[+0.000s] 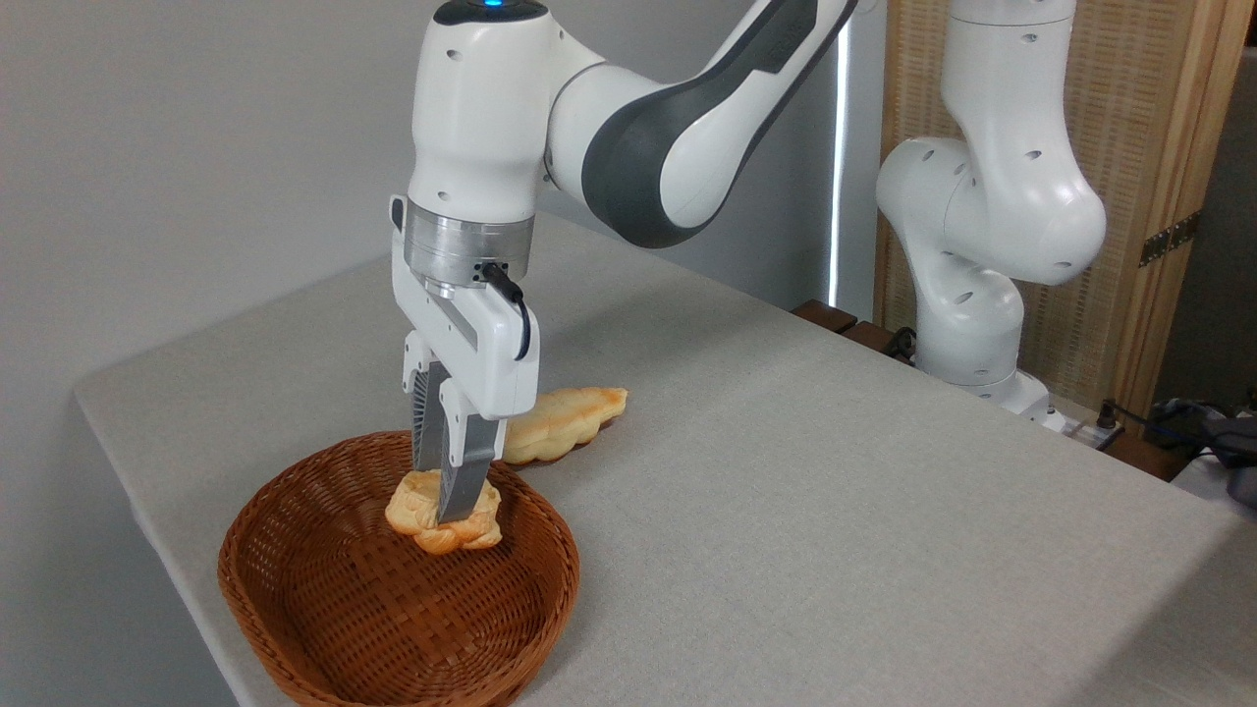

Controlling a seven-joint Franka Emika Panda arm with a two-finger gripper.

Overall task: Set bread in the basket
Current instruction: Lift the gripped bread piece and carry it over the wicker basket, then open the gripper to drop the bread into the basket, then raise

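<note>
The bread [432, 520] is a small lumpy golden-yellow bun held between the fingers of my gripper [444, 499], which is part open around it. It hangs over the far right part of the basket [324, 609], a shallow oval reddish-brown wicker basket at the front left of the table. The bun looks slightly above the basket's floor; whether it touches the weave I cannot tell. The gripper points down at a slight tilt from the white arm above.
A longer braided golden loaf [565, 422] lies on the grey table [786, 491] just behind the basket and the gripper. A second white robot arm [982, 216] stands at the back right. The table's left edge runs close to the basket.
</note>
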